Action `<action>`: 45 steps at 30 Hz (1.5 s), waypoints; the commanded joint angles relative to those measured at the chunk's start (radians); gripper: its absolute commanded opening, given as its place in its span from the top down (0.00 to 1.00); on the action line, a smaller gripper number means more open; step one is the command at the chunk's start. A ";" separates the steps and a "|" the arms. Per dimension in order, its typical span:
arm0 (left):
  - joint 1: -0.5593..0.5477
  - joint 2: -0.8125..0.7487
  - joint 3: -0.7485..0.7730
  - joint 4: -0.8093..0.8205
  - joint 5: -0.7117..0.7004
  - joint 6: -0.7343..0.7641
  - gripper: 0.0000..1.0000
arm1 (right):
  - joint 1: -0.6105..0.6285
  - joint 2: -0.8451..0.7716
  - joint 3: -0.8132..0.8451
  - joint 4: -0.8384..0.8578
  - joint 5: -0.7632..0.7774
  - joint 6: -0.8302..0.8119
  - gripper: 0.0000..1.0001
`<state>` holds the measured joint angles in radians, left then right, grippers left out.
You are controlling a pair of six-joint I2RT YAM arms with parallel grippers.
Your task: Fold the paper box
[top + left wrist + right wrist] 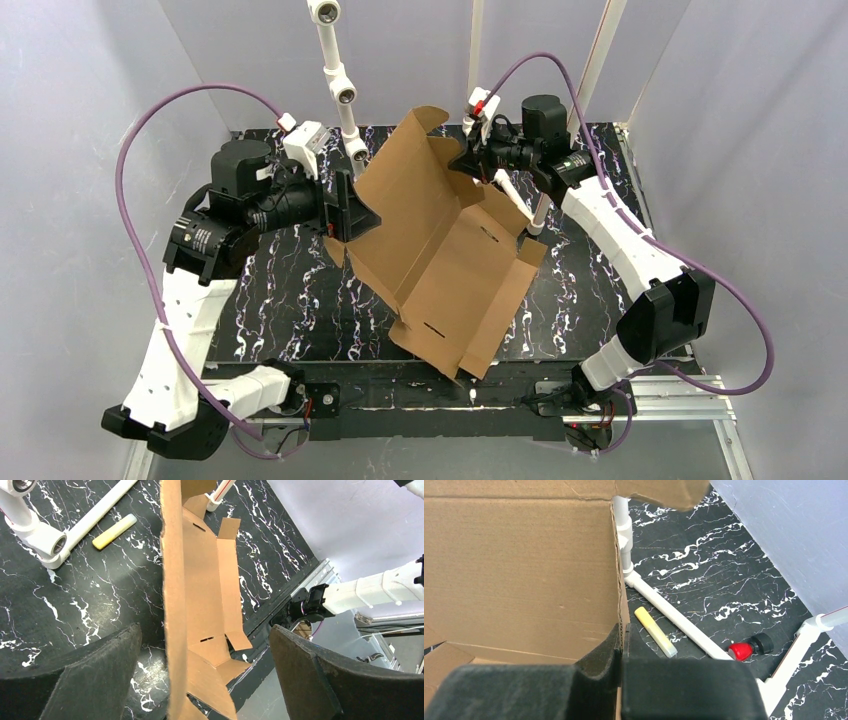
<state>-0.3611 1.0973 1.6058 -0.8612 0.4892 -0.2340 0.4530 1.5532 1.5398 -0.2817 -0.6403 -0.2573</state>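
Observation:
The paper box [440,255] is a brown die-cut cardboard sheet, half unfolded and tilted up off the black marbled table, its near corner by the front edge. My right gripper [478,165] is shut on the box's far right wall edge; in the right wrist view the wall [524,570] runs edge-on into the closed pads [616,645]. My left gripper [348,208] stands open at the box's left side. In the left wrist view a cardboard panel [172,605] stands edge-on between the two wide-apart fingers [105,665], touching neither.
A white pipe frame [340,85] rises at the back of the table, with another pipe [674,612] lying on the surface. A yellow stick [654,630] and a red-capped piece [744,650] lie by that pipe. Grey walls close in on both sides.

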 commanded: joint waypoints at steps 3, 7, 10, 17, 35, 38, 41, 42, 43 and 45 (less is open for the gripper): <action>0.013 -0.033 0.003 -0.008 0.010 -0.036 0.02 | 0.003 0.004 -0.005 0.053 0.018 -0.005 0.99; 0.013 -0.004 -0.021 -0.038 0.020 -0.038 0.04 | 0.003 0.005 -0.003 0.055 0.018 -0.005 0.99; 0.013 0.004 -0.033 -0.035 0.019 -0.024 0.20 | 0.003 0.002 0.001 0.053 0.020 -0.005 0.99; 0.013 0.059 -0.027 -0.036 0.091 -0.013 0.47 | 0.003 0.024 0.048 0.040 0.026 -0.004 0.99; 0.013 0.073 0.003 -0.104 0.055 0.120 1.00 | 0.003 0.023 0.065 0.036 0.013 -0.005 0.99; 0.013 0.072 -0.003 -0.094 0.058 0.118 0.88 | 0.003 0.020 0.063 0.037 -0.001 -0.005 0.99; 0.012 0.073 -0.006 -0.085 0.064 0.109 0.78 | 0.003 0.019 0.060 0.038 -0.005 -0.005 0.99; 0.012 0.074 -0.006 -0.082 0.063 0.106 0.76 | 0.004 0.019 0.059 0.039 -0.005 -0.005 0.99; 0.014 0.073 -0.007 -0.078 0.060 0.102 0.74 | 0.004 0.016 0.057 0.039 -0.005 -0.006 0.99; 0.017 0.070 -0.006 -0.071 0.056 0.095 0.69 | 0.004 0.015 0.053 0.039 -0.004 -0.005 0.99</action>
<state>-0.3523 1.1923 1.5814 -0.9417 0.5316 -0.1383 0.4538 1.5791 1.5486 -0.2825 -0.6170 -0.2661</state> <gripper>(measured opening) 0.277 0.042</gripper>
